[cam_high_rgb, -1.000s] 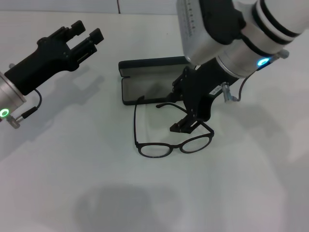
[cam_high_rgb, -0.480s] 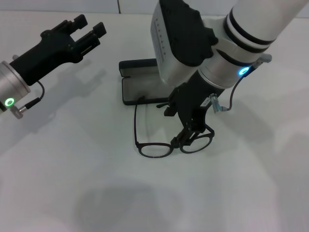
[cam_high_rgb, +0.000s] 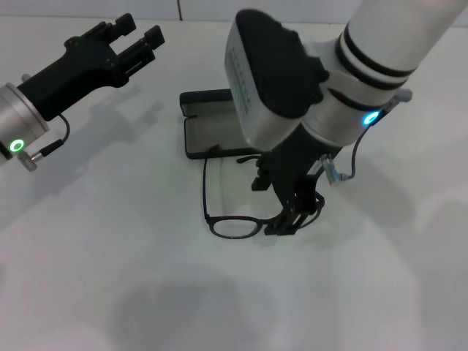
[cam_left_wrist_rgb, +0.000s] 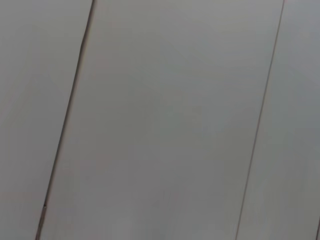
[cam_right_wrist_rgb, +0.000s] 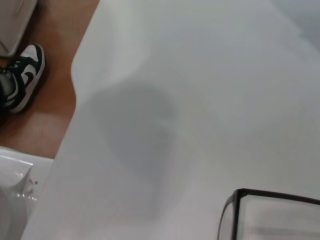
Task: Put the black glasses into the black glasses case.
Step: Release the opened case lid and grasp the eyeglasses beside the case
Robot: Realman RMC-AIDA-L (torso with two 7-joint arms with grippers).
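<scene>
Left claw (cam_high_rgb: 135, 36) raised far off, fingers apart, idle. Thin black-framed oval-lensed glasses (cam_high_rgb: 235, 226) flat on white counter (cam_high_rgb: 110, 241), long axis left-right, temples towards open oblong black hard-shell case (cam_high_rgb: 212, 131) behind. Right claw (cam_high_rgb: 289, 219) nearer, above right lens; finger state unclear.

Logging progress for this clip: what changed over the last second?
The right gripper came down toward the near side over the glasses, now covering the right lens; it does not grip them yet. The left gripper drifted slightly away. The glasses and the open case stayed put.
</scene>
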